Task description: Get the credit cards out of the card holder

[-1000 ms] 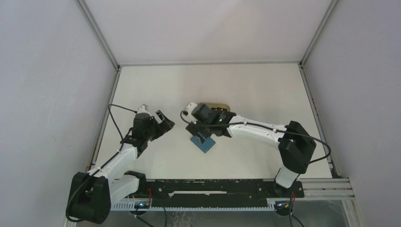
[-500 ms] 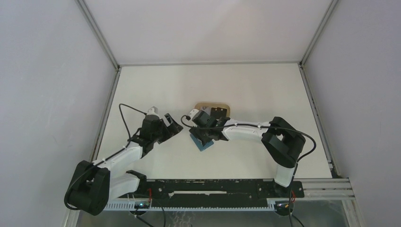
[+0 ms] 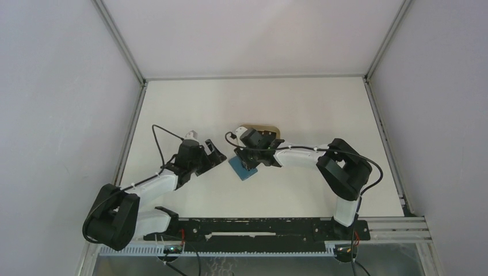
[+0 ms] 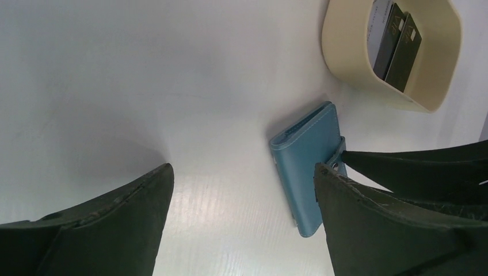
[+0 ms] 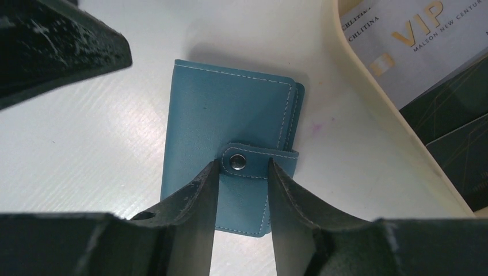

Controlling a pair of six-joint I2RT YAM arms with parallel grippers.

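The teal card holder (image 3: 240, 170) (image 5: 230, 115) lies shut on the table, its snap tab (image 5: 253, 160) fastened. My right gripper (image 3: 250, 160) (image 5: 243, 164) hovers right over it. Its jaws are narrowed but still apart, their tips on either side of the snap button, pinching nothing that I can see. Just left of the holder (image 4: 308, 167) my left gripper (image 3: 214, 156) (image 4: 243, 168) stands wide open and empty. Credit cards rest in the tan tray (image 5: 368, 75): a white one (image 5: 403, 40) and black ones (image 5: 454, 115) (image 4: 403, 52).
The tan oval tray (image 3: 271, 127) (image 4: 339, 57) sits just behind the card holder, close to my right wrist. Grey walls with metal frame rails (image 3: 124, 149) bound the white table on three sides.
My right gripper has come down onto the card holder and its jaws have narrowed a lot. The left arm has stretched rightward, closer to the holder, still open.
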